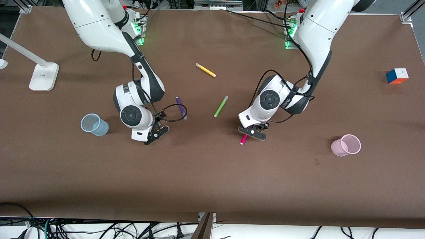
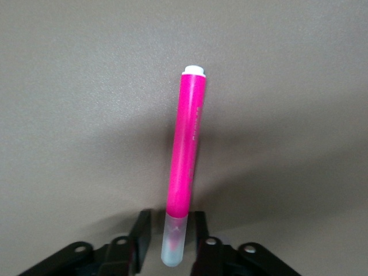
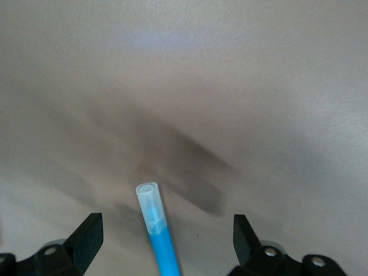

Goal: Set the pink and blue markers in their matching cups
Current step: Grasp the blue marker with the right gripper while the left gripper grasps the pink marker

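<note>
The pink marker (image 2: 185, 155) lies on the brown table, its magenta end showing under my left gripper (image 1: 254, 132) in the front view (image 1: 244, 139). In the left wrist view my left gripper (image 2: 169, 233) straddles the pale cap, jaws narrowly apart with a slim gap on each side. My right gripper (image 1: 154, 134) is low over the table, beside the pale blue cup (image 1: 94, 124). Its jaws (image 3: 167, 230) are wide open on either side of the blue marker (image 3: 164, 250), which is hidden in the front view. The pale pink cup (image 1: 346, 145) stands toward the left arm's end.
A dark purple pen (image 1: 181, 108) lies near the right arm's wrist, a lime green pen (image 1: 221, 106) between the arms, a yellow pen (image 1: 206, 70) nearer the bases. A colour cube (image 1: 397, 76) sits at the left arm's end, a white lamp base (image 1: 43, 76) at the right arm's end.
</note>
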`<state>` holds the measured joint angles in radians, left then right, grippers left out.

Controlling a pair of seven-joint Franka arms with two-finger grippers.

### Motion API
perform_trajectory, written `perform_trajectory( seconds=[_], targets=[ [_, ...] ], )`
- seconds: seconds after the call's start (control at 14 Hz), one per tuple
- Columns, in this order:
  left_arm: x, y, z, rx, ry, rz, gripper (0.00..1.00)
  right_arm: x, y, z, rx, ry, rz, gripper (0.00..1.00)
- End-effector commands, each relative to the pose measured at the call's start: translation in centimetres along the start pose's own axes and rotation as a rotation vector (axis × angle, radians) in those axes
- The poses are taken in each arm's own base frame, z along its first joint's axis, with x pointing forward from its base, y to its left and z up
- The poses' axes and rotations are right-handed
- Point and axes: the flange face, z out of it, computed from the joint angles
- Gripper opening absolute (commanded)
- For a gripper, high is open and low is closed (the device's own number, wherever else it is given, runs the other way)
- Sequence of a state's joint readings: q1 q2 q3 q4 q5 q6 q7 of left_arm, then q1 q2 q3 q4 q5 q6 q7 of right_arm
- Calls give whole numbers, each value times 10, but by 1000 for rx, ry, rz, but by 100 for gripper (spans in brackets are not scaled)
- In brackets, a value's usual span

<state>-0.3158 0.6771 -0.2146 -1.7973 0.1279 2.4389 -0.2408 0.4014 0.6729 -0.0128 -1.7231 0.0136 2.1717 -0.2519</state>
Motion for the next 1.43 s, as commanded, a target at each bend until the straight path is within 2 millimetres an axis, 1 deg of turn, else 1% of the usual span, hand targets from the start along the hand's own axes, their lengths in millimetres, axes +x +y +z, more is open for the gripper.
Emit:
perform_trajectory(
  seconds=[0.0, 0.07, 0.14, 0.21, 0.29, 0.36, 0.43, 0.5, 0.57, 0.71, 0.86, 0.93, 1.0, 1.07, 1.14, 1.21, 1.29, 1.36],
  targets=[
    [0, -3, -2, 21, 13, -11, 0, -7, -10, 3, -10, 4, -30, 100],
    [0, -4, -6, 21, 17, -11, 0, -7, -13, 5, -9, 1, -33, 99],
    [2, -8, -14, 26, 15, -15, 0, -8, -13, 5, -9, 0, -32, 88],
    [2, -10, -27, 39, -8, -16, 0, -7, -13, 5, -8, 0, -32, 75],
    [1, -18, -44, 53, -39, -18, 0, -7, -13, 5, -9, 1, -31, 55],
    [0, -31, -66, 63, -64, -13, 0, -7, -13, 5, -8, 2, -31, 34],
    [-5, -34, -85, 74, -103, 16, 0, -7, -13, 5, -8, 2, -31, 21],
    [-9, -37, -108, 73, -131, 24, 0, -7, -13, 6, -7, -1, -31, 9],
    [-11, -50, -133, 79, -155, 33, 0, -7, -13, 6, -7, -1, -31, 0],
    [-17, -88, -178, 84, -224, 57, 0, -7, -13, 1, -9, 8, -29, 0],
    [-20, -139, -219, 68, -312, 110, 0, -5, -12, -15, -16, 31, -33, 0],
    [-25, -170, -234, 56, -354, 131, 0, -6, -13, -26, -18, 42, -36, 0],
    [-31, -200, -241, 44, -377, 133, 0, -7, -8, -42, -25, 60, -65, 0],
    [-38, -232, -247, 73, -401, 166, 0, -9, -1, -60, -34, 83, -132, 0],
    [-43, -253, -250, 124, -435, 223, 0, -15, 13, -79, -37, 97, -192, 0],
    [-46, -271, -250, 179, -470, 272, 0, -26, 29, -96, -33, 93, -235, 0],
    [-52, -297, -252, 216, -502, 321, 0, -36, 40, -118, -35, 100, -276, 0],
    [-57, -328, -251, 229, -525, 353, 0, -44, 47, -137, -41, 113, -313, 0]
  ],
)
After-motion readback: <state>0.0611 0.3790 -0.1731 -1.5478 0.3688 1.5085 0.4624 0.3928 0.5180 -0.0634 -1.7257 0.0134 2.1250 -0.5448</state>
